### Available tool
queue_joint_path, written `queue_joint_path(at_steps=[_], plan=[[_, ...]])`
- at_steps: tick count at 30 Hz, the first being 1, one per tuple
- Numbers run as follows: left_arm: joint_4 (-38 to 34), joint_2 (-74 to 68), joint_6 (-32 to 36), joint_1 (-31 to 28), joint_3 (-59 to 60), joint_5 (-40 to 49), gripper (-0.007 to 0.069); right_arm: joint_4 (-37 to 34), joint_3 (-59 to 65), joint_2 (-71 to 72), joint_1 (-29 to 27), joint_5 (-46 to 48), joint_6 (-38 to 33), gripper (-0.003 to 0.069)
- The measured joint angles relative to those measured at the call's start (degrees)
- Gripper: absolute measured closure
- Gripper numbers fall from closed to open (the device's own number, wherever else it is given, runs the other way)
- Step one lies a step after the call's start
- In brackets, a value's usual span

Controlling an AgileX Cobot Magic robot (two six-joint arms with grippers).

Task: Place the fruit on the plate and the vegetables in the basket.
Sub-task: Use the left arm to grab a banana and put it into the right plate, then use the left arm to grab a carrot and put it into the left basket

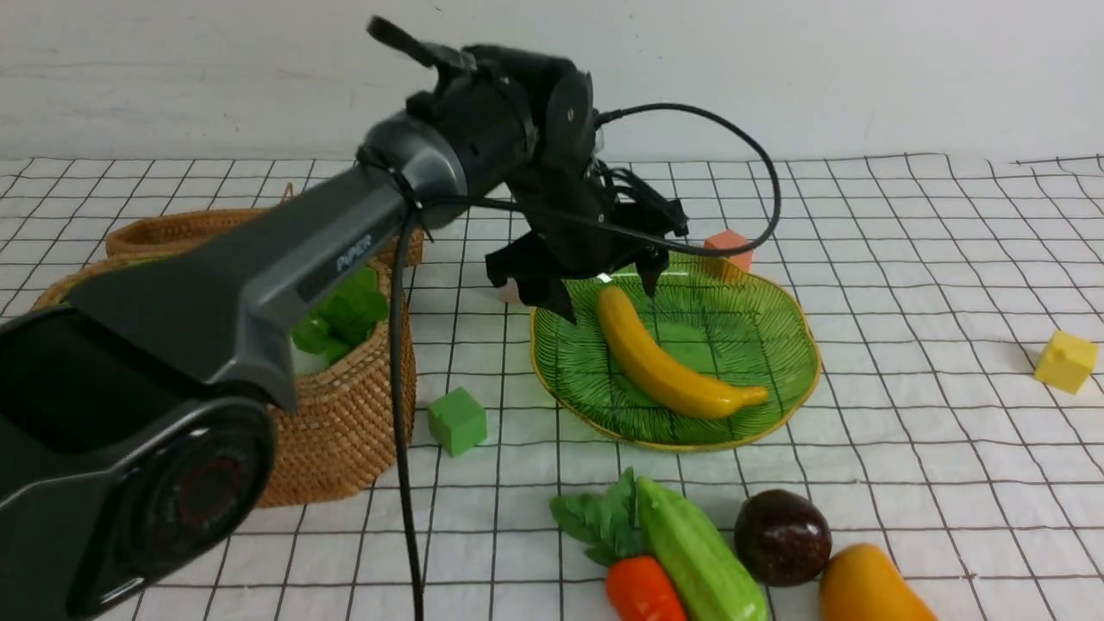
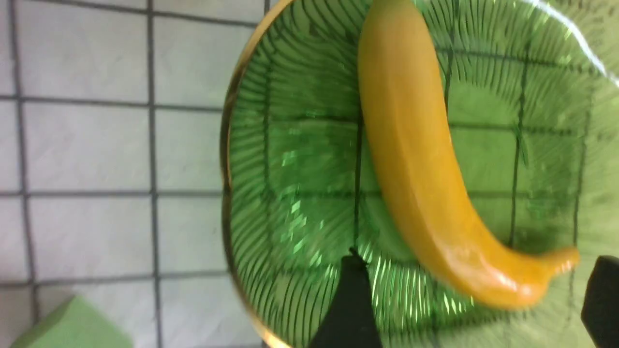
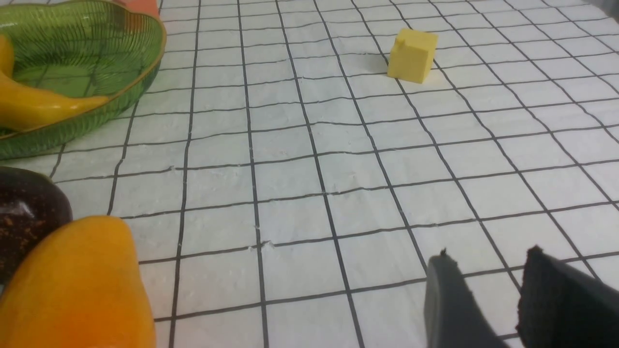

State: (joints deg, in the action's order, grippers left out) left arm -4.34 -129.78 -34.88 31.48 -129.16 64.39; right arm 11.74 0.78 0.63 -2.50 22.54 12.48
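The yellow banana (image 1: 660,358) lies on the green ribbed plate (image 1: 776,345). My left gripper (image 1: 604,289) hovers open just above the banana's far end; in the left wrist view (image 2: 476,299) the banana (image 2: 416,159) tip lies between the spread jaws, untouched. The carrot (image 1: 642,591), light-green gourd (image 1: 699,561), purple ball (image 1: 782,536) and mango (image 1: 867,586) lie at the front on the cloth. The woven basket (image 1: 345,431) stands at the left, with green leaves and a bit of white inside. My right gripper (image 3: 488,252) is slightly open and empty, low beside the mango (image 3: 77,285).
A green cube (image 1: 457,420) sits between basket and plate. An orange cube (image 1: 729,250) sits behind the plate. A yellow cube (image 1: 1066,361) sits at the far right and also shows in the right wrist view (image 3: 412,54). The basket lid (image 1: 172,228) lies open behind the basket.
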Motion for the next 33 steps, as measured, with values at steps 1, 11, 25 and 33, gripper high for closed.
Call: queue_joint_path(at_steps=[1,11,25,33], plan=[[-0.13,0.39,0.31,0.0,0.0,0.58,0.0043,0.0,0.0,0.0,0.0,0.0,0.0,0.0417],[-7.11,27.65,1.8,6.38,31.36,3.65,0.0043,0.0,0.0,0.0,0.0,0.0,0.0,0.0417],[-8.32,21.5,-14.96,13.7,49.7,-18.82,0.0043,0.0,0.0,0.0,0.0,0.0,0.0,0.0417],[-9.53,17.49,-15.22,13.7,49.14,-18.67,0.0053,0.0,0.0,0.0,0.0,0.0,0.0,0.0417]])
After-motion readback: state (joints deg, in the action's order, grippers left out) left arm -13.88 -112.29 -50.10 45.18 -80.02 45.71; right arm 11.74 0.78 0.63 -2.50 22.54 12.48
